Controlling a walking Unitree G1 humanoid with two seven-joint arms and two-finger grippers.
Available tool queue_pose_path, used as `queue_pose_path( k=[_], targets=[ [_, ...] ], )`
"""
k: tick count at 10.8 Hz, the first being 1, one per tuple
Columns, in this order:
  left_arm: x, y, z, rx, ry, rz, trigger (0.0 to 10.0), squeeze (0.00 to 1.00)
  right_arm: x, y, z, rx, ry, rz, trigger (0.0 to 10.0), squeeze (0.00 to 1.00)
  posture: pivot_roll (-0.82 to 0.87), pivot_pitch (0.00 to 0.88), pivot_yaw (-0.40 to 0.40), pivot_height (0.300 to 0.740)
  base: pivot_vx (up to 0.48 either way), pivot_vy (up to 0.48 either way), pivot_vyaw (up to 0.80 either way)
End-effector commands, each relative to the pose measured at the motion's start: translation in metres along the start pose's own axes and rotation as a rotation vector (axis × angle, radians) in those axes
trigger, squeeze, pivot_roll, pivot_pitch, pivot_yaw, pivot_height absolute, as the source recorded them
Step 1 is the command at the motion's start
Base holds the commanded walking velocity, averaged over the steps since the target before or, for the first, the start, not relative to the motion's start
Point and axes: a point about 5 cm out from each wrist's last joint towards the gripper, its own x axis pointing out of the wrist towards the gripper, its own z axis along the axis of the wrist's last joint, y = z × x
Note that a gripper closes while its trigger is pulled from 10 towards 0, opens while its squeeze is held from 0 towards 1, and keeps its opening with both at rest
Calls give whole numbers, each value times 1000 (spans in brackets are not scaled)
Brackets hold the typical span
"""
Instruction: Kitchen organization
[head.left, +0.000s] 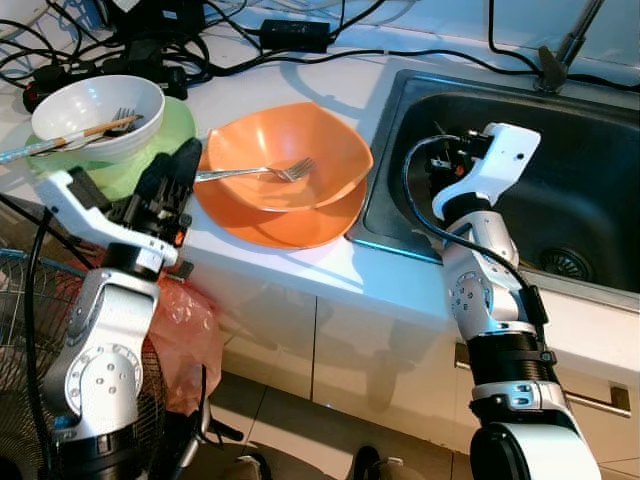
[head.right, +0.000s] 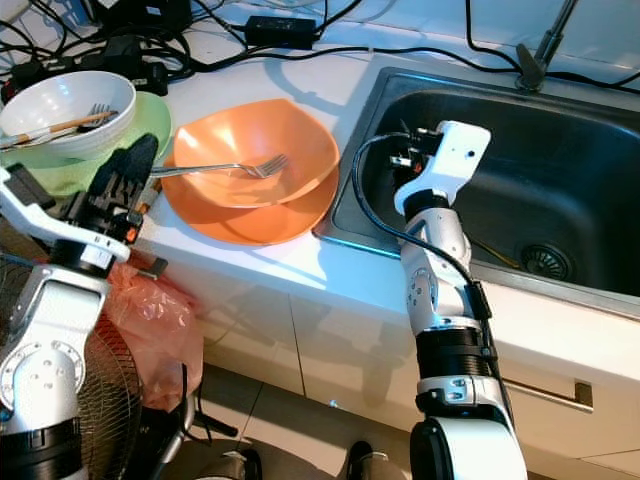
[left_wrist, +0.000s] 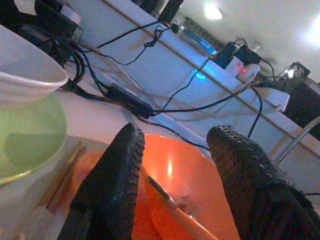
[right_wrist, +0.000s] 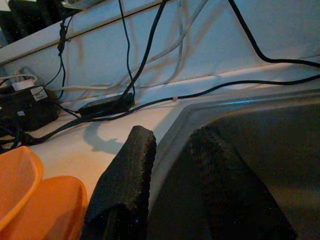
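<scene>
Dishes on the white table number four: two orange ones stacked, a white bowl and a green plate under it. The upper orange bowl is glossy, squarish with rounded corners, and sits in the wider orange plate, just beside the steel sink. One silver fork lies in the orange bowl, its handle reaching over the rim toward the left gripper. The white bowl holds a second fork and a pair of chopsticks. The left gripper hovers at the table's edge by that fork handle, its fingers apart, empty. The right gripper hangs over the sink's left part, fingers slightly apart, holding nothing. Black cables tangle behind the dishes.
</scene>
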Motion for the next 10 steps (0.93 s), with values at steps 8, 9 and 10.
queue_pose_path(
  k=[8, 9, 10],
  targets=[
    [-2, 6, -12, 1, 49, 90, 6980, 0, -2, -2, 2, 2, -13, -8, 10000, 0, 132, 208, -11, 740, 0, 0, 0],
    [-1, 6, -12, 3, 47, 92, 0, 0, -2, -2, 2, 2, -14, -9, 10000, 0, 131, 208, -10, 740, 0, 0, 0],
    [-1, 7, -11, 5, 46, 94, 0, 0, -2, -2, 2, 1, -13, -9, 10000, 0, 131, 211, -11, 740, 0, 0, 0]
  ],
)
